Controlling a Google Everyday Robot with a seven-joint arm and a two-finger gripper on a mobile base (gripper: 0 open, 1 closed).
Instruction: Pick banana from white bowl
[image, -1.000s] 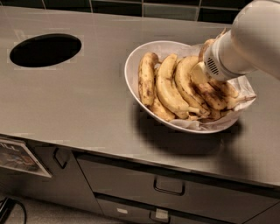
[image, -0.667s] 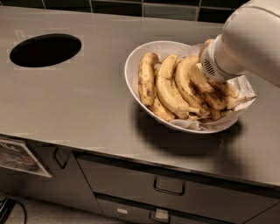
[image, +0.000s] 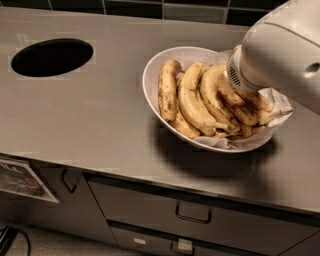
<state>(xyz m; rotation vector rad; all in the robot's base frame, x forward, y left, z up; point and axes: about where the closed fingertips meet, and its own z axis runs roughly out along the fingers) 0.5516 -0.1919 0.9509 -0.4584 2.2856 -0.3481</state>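
Observation:
The white bowl (image: 155, 67) stands on the steel counter, right of centre, lined with crumpled white paper and holding several bananas. The brown-mottled banana (image: 248, 114) lies at the bowl's right side, its thin stem pointing right over the paper. Plumper yellow bananas (image: 192, 102) lie to its left. My white arm (image: 282, 55) comes in from the upper right. My gripper (image: 239, 86) is down in the bowl's right half, on or just above the brown banana, mostly hidden behind the wrist.
A round dark hole (image: 52, 56) is cut in the counter (image: 90, 115) at the far left. Dark tiles run along the back wall. Drawers with handles (image: 192, 212) sit below the counter's front edge, and a paper label (image: 20, 179) hangs at the lower left.
The arm has shifted slightly left and fills more of the upper right. The bananas and the bowl have not visibly moved.

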